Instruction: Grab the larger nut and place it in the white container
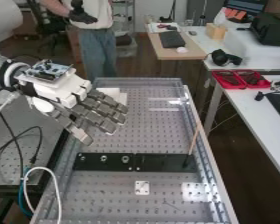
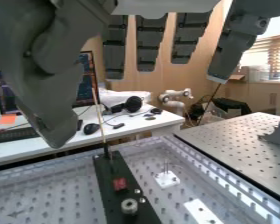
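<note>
High view: pre-grasp step, larger nut (image 1: 104,158) on flat black bar (image 1: 165,162), hand (image 1: 65,91) open and empty.
Larger nut stands between smaller nut (image 1: 82,157) and bearing (image 1: 125,159); hand is up and to the left of them, fingers extended, nothing grasped. White shape past the fingers, partly covered by them, is probably the white container (image 1: 112,91). Wrist view: fingers hang straight, well apart from a round metal part (image 2: 129,206) on the bar; can't tell which one. Next move likely calls for lowering over the middle of the row and pinching only the larger nut; risk is knocking a close neighbour. Placing comes after.
</note>
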